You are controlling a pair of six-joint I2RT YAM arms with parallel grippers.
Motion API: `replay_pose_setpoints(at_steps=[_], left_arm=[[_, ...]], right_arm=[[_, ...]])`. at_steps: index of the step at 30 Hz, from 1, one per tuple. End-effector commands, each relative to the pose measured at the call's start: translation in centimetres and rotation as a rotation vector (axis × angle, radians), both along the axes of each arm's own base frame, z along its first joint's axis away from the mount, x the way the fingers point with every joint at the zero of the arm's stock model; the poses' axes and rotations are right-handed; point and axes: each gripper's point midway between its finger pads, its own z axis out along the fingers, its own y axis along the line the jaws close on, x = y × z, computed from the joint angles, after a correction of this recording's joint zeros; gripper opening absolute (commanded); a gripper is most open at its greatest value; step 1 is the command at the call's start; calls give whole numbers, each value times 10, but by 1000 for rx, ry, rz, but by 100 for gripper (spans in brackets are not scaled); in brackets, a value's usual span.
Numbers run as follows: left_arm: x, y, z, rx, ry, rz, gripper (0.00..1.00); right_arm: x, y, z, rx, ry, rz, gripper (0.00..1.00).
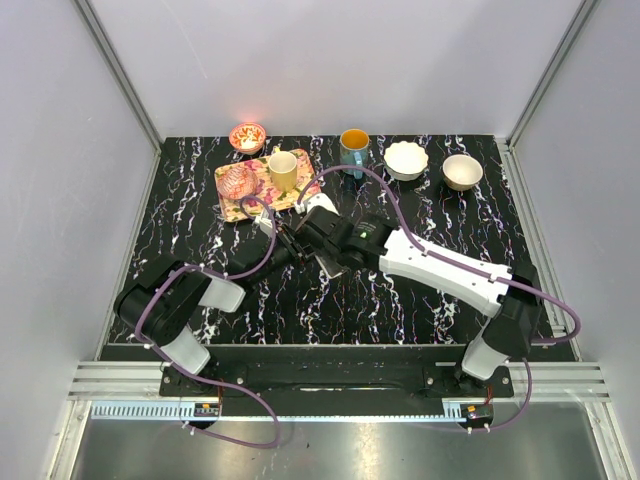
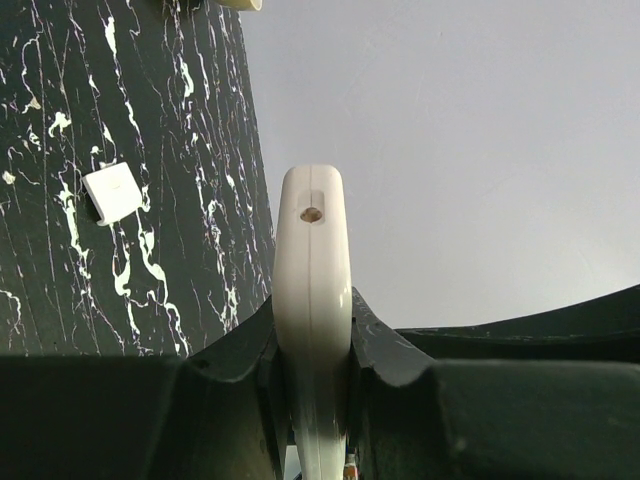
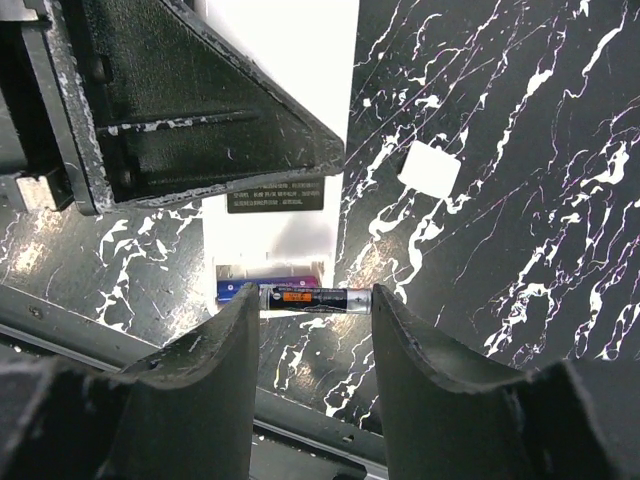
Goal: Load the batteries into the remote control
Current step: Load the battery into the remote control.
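Near the remote control (image 3: 320, 60) lies a white cover (image 3: 430, 168).

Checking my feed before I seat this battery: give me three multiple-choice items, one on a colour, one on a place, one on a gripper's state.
1. The seated battery, in the remote, is: A. yellow B. white C. purplish
2. The cover lies: A. on the table, apart from the remote B. clipped on the remote C. on the seated battery
3. The right gripper is: A. open, empty B. shut on the held battery C. shut on the cover
Answers: C, purple shows in the open recess; A, the white square sits on marble clear of the remote; B, the battery spans the gap between its fingers.
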Motion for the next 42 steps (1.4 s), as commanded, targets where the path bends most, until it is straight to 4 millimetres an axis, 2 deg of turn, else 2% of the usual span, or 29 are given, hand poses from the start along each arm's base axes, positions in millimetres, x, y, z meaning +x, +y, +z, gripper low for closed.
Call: replay_pose_setpoints(at_steps=[1, 13, 30, 42], left_arm=[[-22, 10, 118, -264, -430, -7, 0], [-23, 12, 119, -269, -427, -3, 0], [-24, 11, 118, -268, -422, -9, 0], [-24, 11, 117, -266, -420, -8, 0]], right_arm=[[-1, 12, 8, 22, -10, 16, 0], [-5, 11, 1, 9, 4, 3, 0], [-5, 10, 0, 7, 4, -5, 22], [-3, 9, 2, 8, -7, -17, 32]])
